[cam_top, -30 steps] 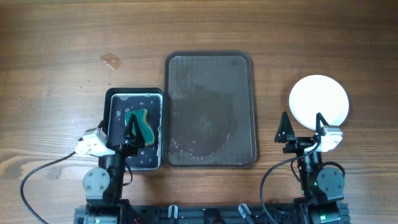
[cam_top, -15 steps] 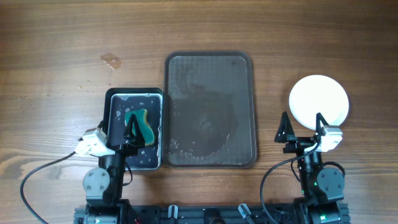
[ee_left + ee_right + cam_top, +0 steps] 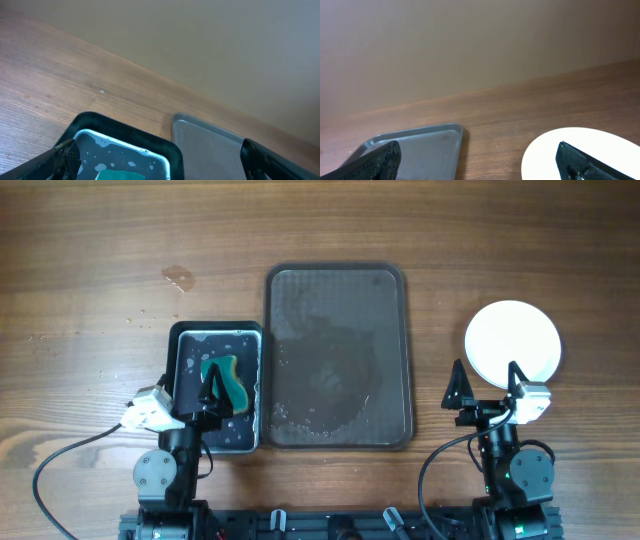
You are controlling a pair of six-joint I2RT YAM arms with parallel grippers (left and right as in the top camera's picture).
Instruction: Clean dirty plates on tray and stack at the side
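A grey tray [image 3: 338, 355] lies in the middle of the table, wet with streaks and holding no plate. A white plate [image 3: 512, 343] sits on the table to its right. A green sponge [image 3: 226, 380] lies in a small black water basin [image 3: 218, 385] left of the tray. My left gripper [image 3: 192, 385] is open and empty above the basin's near side; the basin [image 3: 120, 145] and tray corner [image 3: 205, 145] show between its fingers. My right gripper [image 3: 487, 383] is open and empty near the plate's front edge; the plate [image 3: 585, 150] and tray [image 3: 415, 147] show in its view.
Water drops and a small wet patch [image 3: 178, 278] mark the wood at the far left. Both arm bases and a cable [image 3: 70, 455] sit at the table's front edge.
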